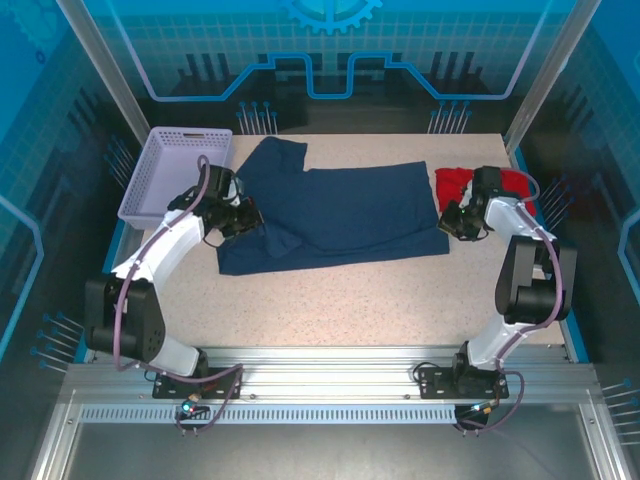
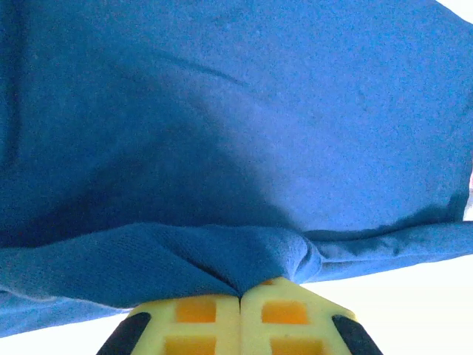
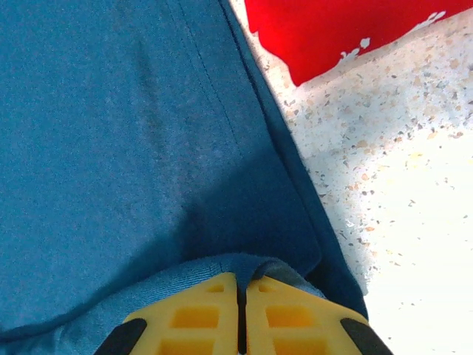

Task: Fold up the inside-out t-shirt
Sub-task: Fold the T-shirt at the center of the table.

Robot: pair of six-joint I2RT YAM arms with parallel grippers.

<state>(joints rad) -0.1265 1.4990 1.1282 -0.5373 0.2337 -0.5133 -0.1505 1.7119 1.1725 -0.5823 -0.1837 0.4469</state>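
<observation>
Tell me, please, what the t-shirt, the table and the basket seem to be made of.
The t-shirt: soft knit cloth, likely cotton, matte; fine grain, a stitched hem, and it bunches in folds.
The table: a hard speckled top, perhaps stone-look laminate, slightly glossy where the light glares.
The basket: lavender plastic, it seems; slotted lattice walls.
</observation>
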